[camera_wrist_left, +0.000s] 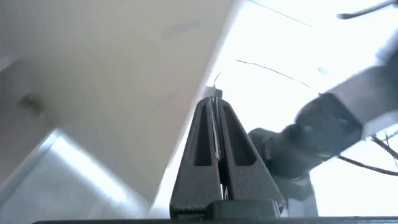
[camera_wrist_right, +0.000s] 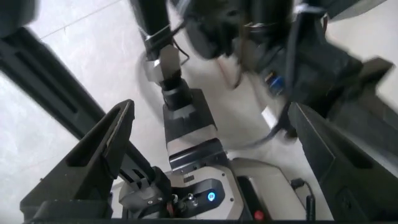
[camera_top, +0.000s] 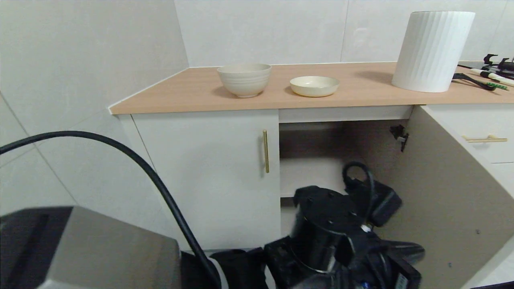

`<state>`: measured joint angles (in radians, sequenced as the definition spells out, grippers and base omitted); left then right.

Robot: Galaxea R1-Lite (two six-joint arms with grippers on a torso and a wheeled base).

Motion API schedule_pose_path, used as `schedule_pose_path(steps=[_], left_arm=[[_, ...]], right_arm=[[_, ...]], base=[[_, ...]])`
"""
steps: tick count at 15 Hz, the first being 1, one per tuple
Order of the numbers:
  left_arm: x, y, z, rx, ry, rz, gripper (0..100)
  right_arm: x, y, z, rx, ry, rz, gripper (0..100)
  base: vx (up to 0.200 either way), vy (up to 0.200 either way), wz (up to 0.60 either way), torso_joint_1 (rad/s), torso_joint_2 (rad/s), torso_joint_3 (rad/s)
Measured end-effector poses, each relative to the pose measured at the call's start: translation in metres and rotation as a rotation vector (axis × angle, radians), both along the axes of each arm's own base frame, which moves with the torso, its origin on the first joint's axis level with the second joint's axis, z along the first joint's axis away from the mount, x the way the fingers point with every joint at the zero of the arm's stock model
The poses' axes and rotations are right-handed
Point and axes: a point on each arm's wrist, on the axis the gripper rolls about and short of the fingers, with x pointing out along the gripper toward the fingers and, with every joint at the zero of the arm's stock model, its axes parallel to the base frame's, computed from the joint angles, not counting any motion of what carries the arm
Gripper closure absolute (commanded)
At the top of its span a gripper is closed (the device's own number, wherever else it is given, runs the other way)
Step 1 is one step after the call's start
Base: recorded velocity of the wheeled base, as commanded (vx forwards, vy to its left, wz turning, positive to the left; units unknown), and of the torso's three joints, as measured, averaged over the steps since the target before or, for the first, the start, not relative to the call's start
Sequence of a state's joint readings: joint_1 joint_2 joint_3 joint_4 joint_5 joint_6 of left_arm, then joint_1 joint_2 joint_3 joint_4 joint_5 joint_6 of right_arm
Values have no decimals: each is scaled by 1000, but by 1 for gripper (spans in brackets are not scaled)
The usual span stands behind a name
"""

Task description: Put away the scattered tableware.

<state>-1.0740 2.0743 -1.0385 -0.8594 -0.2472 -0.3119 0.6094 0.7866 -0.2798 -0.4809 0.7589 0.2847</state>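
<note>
**Cabinet open, tableware not yet picked up**

I see the bowl (camera_top: 244, 79) and shallow dish (camera_top: 314, 85) apart on the counter (camera_top: 188, 94), above the open cabinet (camera_top: 309, 176). My left gripper (camera_wrist_left: 215, 99) has its jaws together, and my right gripper (camera_wrist_right: 211, 107) has them wide apart. Both are empty. Next, I judge, an arm must rise to the bowl.

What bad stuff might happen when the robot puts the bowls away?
The cream ribbed bowl and the shallow cream dish sit fairly near the wooden countertop's front edge, so a clumsy nudge might knock one off. The open white cabinet door sticks out close beside the black robot arm; a lifting swing might bump it. The thick black cable arching in front could perhaps snag.
</note>
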Motion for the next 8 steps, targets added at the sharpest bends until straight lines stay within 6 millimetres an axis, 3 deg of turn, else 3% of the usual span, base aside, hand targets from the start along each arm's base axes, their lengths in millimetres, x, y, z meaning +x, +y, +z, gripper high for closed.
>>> schedule_pose_path(steps=[4,6,8], left_arm=[[56,74,7,-12,61,239,100],[67,110,15,-21,51,332,100],[72,152,22,16,-31,422,100]], right_arm=[[3,2,2,-2,4,-13,0],[15,9,8,-20,32,-49,0],[39,21,22,-63,107,-96,0]], base=[[0,0,0,0,0,0],[0,0,0,0,0,0],[0,0,0,0,0,0]])
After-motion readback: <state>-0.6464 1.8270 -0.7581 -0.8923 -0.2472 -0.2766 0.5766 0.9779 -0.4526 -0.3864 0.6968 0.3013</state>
